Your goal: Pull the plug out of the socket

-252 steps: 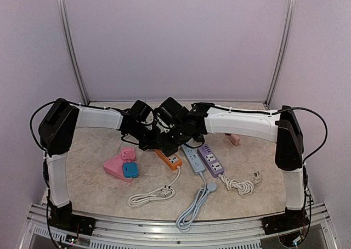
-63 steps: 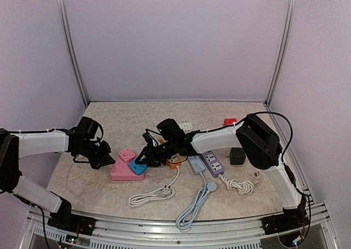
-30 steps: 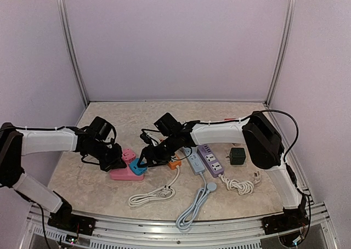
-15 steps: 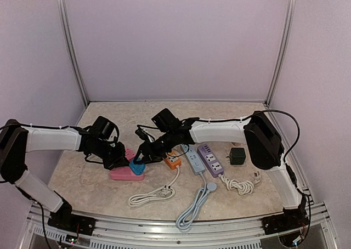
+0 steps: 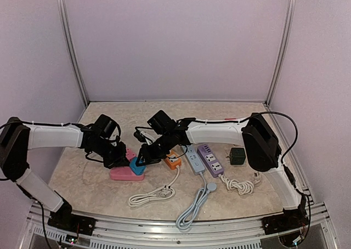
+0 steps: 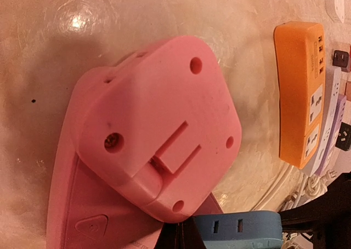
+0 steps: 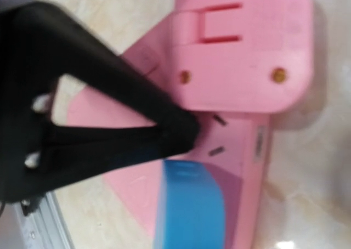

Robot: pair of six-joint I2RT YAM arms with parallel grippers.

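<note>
Tilted up from pink socket base (image 5: 117,175), blue plug (image 5: 136,167) sits directly under right hand (image 5: 143,156), grip on it cannot tell; left hand (image 5: 118,159), pressed together, tips on the base just left.

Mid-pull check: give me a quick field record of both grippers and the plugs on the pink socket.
left gripper: shut, tip on the pink socket base beside the blue plug
right gripper: at the blue plug, grip unclear
blue plug: tilted up from the base
pink plug: seated in the base
nearby: orange power strip, apart from the base
</note>
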